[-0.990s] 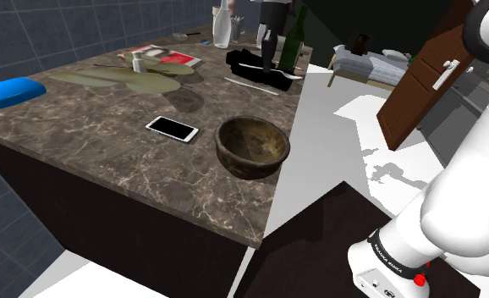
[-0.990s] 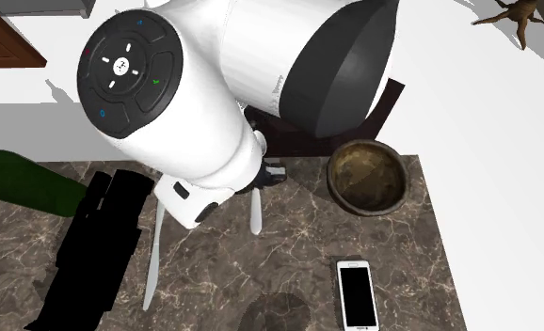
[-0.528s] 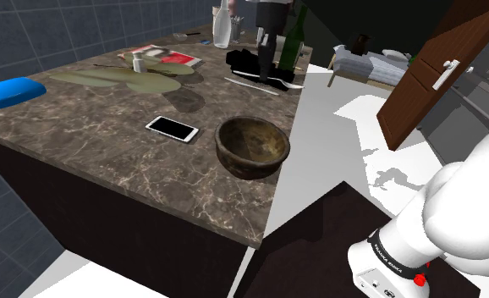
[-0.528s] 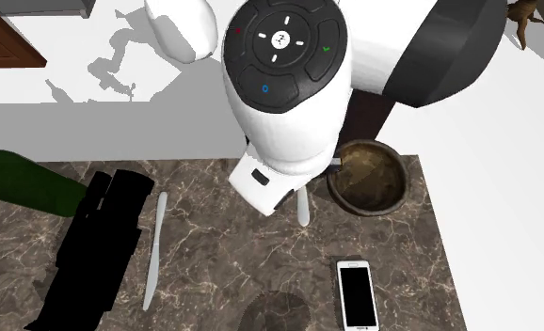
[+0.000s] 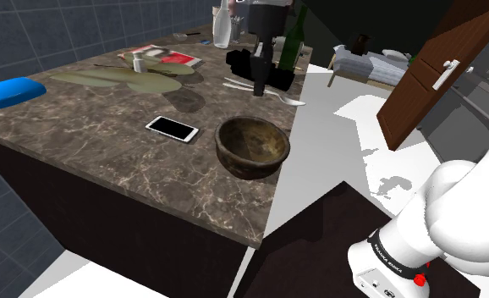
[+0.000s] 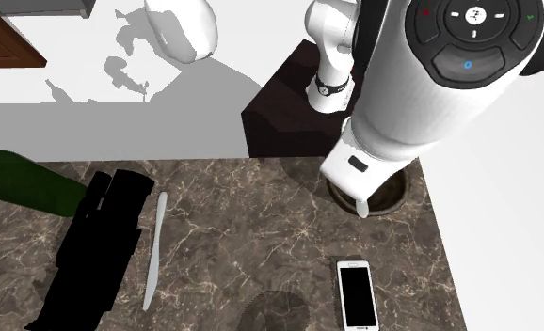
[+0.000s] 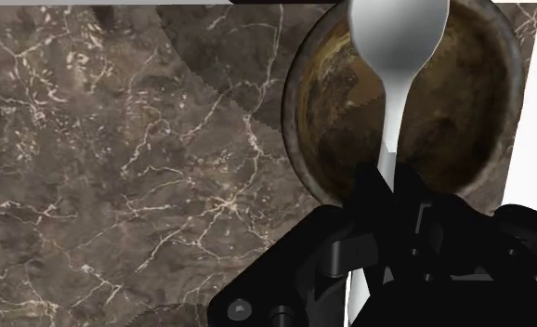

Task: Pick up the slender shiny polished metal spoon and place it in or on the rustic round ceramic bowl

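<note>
A slim silvery spoon (image 7: 396,56) is clasped by its handle between my black fingers. My gripper (image 7: 387,181) is shut on it and hovers over the round brown bowl (image 7: 462,121), with the spoon's scoop above the bowl's hollow. In the shoulder view the gripper (image 5: 259,85) hangs well above the counter with the spoon (image 5: 287,99) sticking out toward the view's right, and the bowl (image 5: 251,146) sits near the counter's edge. In the second exterior view the arm covers most of the bowl (image 6: 393,198); the spoon's tip (image 6: 361,208) shows below the hand.
A white-framed phone (image 5: 172,129) lies beside the bowl on the dark marbled counter (image 5: 107,161). A pale knife (image 6: 154,250) lies by a black object (image 6: 96,244) and a green bottle (image 6: 25,184). Bottles, a magazine and a flat olive shape sit farther back.
The arm has carried the spoon from beside the knife across the counter to above the bowl. The knife, phone and bowl have stayed put.
</note>
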